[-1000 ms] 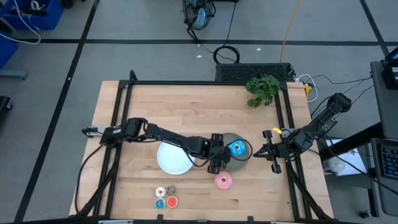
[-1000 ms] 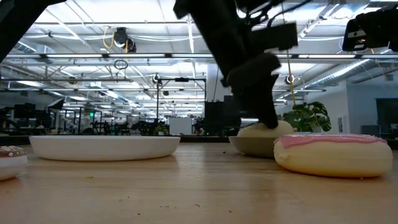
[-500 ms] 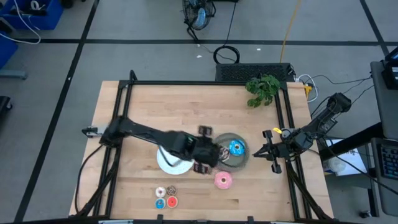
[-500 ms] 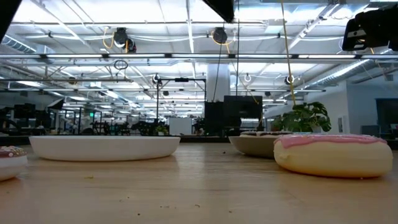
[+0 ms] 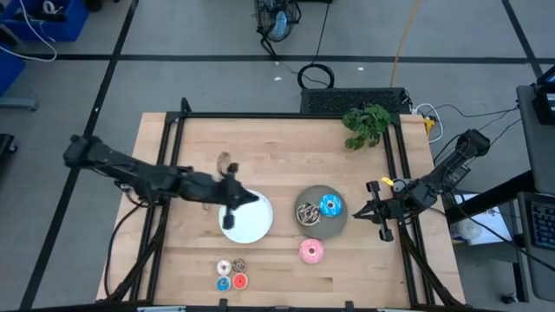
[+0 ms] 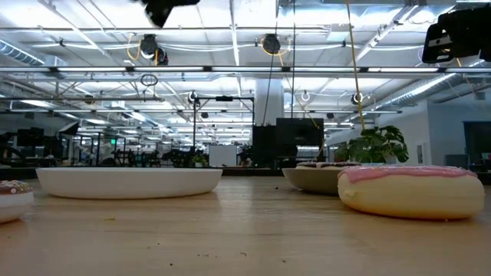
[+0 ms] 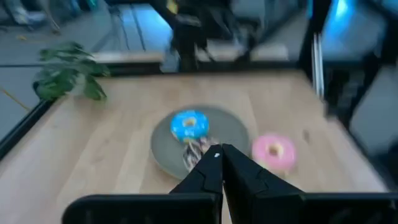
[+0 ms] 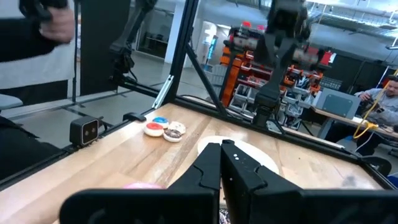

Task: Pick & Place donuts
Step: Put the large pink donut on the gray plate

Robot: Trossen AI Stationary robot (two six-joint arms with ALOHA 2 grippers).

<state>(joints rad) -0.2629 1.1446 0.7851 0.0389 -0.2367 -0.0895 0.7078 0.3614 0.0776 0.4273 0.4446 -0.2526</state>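
Note:
The brown drizzled donut [image 5: 306, 213] and the blue sprinkled donut [image 5: 329, 206] lie flat on the grey-green plate [image 5: 323, 227]. The pink donut [image 5: 311, 251] lies on the table nearer the front. Four tiny donuts [image 5: 231, 274] lie grouped near the front edge. My left gripper [image 5: 232, 198] is shut and empty, high above the far-left rim of the white plate [image 5: 251, 224]. Its wrist view shows the blue donut [image 7: 188, 124], the brown donut [image 7: 198, 149] and the pink donut [image 7: 274, 151]. My right gripper [image 5: 375, 211] is shut and empty at the table's right edge.
A green plant sprig [image 5: 366, 123] lies at the far right of the table. A black frame [image 5: 173, 130] runs along the table's edges. The low view shows the pink donut [image 6: 410, 190] close by and the white plate [image 6: 126, 180] farther off.
My left gripper has risen from the grey-green plate and drawn back toward the table's left, ending above the white plate. The brown drizzled donut stays lying on the grey-green plate beside the blue one.

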